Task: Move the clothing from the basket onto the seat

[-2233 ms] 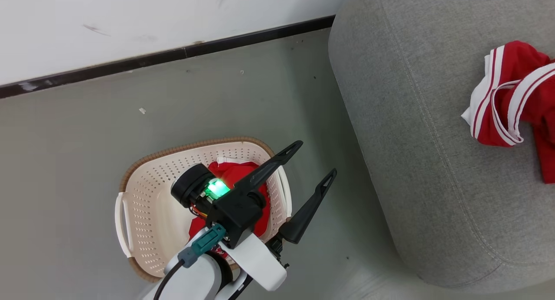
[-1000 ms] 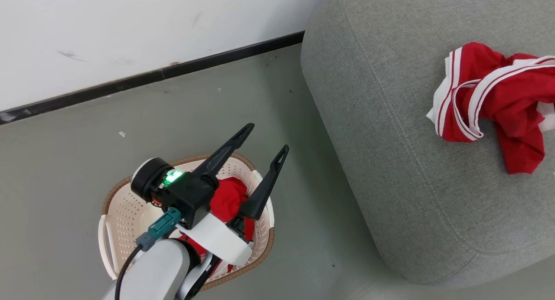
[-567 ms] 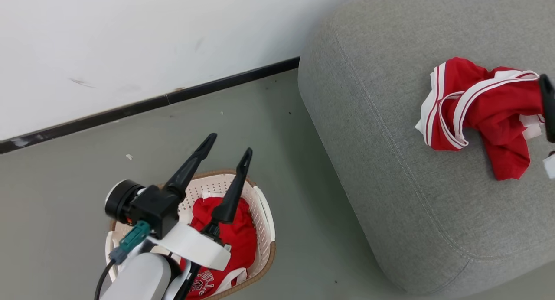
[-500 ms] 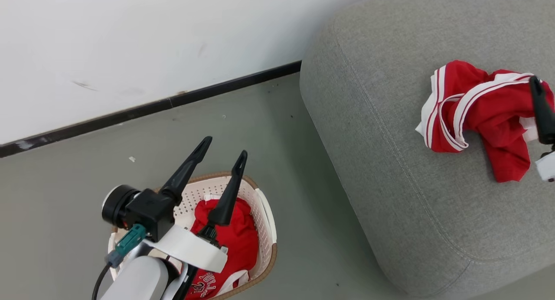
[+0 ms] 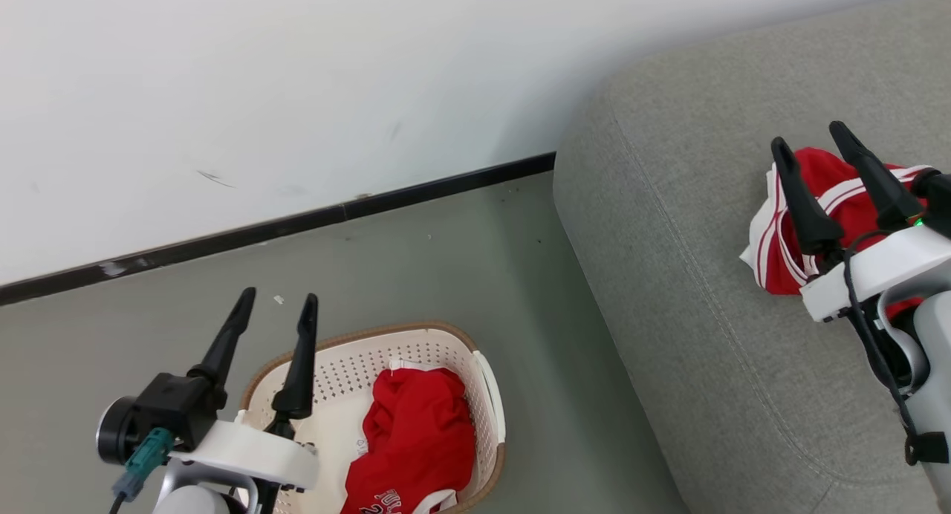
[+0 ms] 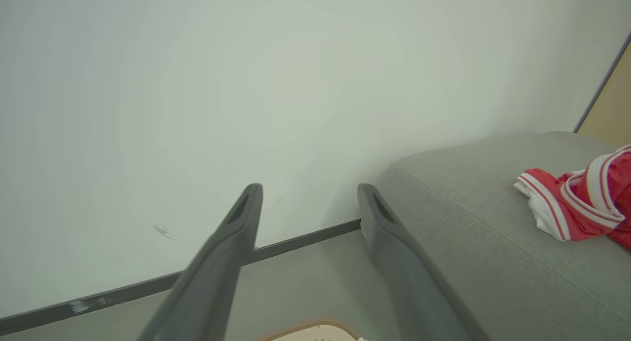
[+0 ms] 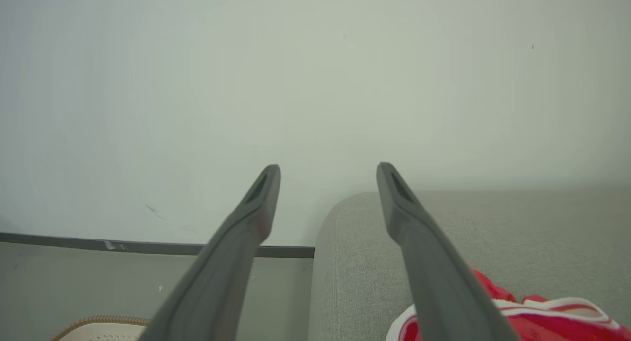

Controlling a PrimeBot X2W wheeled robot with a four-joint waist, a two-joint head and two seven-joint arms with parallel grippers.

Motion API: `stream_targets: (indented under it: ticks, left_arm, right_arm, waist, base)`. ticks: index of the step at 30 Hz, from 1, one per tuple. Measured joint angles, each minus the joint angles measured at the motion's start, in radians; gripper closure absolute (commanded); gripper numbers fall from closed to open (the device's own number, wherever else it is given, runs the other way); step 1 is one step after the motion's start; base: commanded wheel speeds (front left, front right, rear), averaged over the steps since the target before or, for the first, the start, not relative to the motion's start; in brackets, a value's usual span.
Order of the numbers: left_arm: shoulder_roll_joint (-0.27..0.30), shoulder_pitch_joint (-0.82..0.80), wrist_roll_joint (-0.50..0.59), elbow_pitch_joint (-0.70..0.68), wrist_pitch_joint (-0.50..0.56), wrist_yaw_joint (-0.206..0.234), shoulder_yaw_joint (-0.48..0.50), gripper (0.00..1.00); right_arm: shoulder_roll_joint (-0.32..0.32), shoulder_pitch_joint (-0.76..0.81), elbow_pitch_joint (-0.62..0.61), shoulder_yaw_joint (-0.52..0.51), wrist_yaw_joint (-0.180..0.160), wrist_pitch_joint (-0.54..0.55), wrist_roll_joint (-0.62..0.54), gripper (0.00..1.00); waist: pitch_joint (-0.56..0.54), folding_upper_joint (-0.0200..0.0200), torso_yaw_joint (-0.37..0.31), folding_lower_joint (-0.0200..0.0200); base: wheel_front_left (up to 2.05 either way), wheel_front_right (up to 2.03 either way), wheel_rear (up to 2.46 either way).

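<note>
**L side:** left gripper (image 5: 278, 297) has two long matte-black tapered fingers, spread apart w/ nothing between them. It hangs over the left end of the basket (image 5: 349, 365). The basket is a cream perforated plastic tub w/ rounded corners, a brown woven-look rim and a white side handle. Its near end is cut off by the frame edge and partly hidden by the arm.

The jersey (image 5: 420, 425) is crumpled red fabric w/ white trim. It lies in the basket's right half, just right of the fingers and apart from them. Its lettering is cut off at the bottom, unreadable.

**Mid:** smooth grey-green floor (image 5: 461, 276), black baseboard (image 5: 297, 220), white scuffed wall (image 5: 297, 90).

**R side:** the seat (image 5: 669, 276) is grey woven upholstery w/ a rounded edge and a stitched seam. On it lies a striped garment (image 5: 773, 254), bunched red cloth w/ white bands.

The right gripper (image 5: 807, 135) has the same black fingers, likewise splayed and empty. In head view it stands in front of the garment and covers its middle; contact w/ the cloth can't be told. In the right wrist view the garment sits low, under the right-hand finger, not between the two.
</note>
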Motion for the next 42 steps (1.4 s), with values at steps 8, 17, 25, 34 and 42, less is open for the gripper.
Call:
stream_targets:
  ticks: [8,17,25,34,42]
  left_arm:
    - [0.003,0.065,-0.007,0.019,-0.013,0.044,0.064,0.0]
    - [0.002,0.14,-0.005,0.033,-0.017,0.08,0.098,0.0]
    - [-0.005,0.189,-0.009,0.044,-0.02,0.1,0.121,0.0]
    - [-0.006,0.231,-0.016,0.064,-0.021,0.104,0.127,0.0]
    - [-0.005,0.248,-0.014,0.066,-0.021,0.104,0.125,0.0]
  right_arm:
    - [0.094,0.076,-0.037,-0.016,0.0,0.0,-0.081,0.0]
    - [0.188,0.186,-0.091,-0.016,0.0,0.0,-0.156,0.0]
    - [0.231,0.307,-0.109,-0.067,0.0,0.0,-0.203,0.0]
    - [0.288,0.447,-0.135,-0.163,-0.001,0.0,-0.251,0.0]
    - [0.297,0.523,-0.15,-0.178,-0.001,0.0,-0.274,0.0]
  waist:
    - [-0.049,0.0,0.045,0.0]
    - [-0.101,0.0,0.098,0.0]
    - [-0.146,0.0,0.14,0.0]
    - [-0.192,0.0,0.171,0.0]
    - [-0.226,0.0,0.184,0.0]
  base:
    - [0.0,0.0,0.0]
    - [0.0,0.0,0.0]
    - [0.0,0.0,0.0]
    - [0.0,0.0,0.0]
    - [0.0,0.0,0.0]
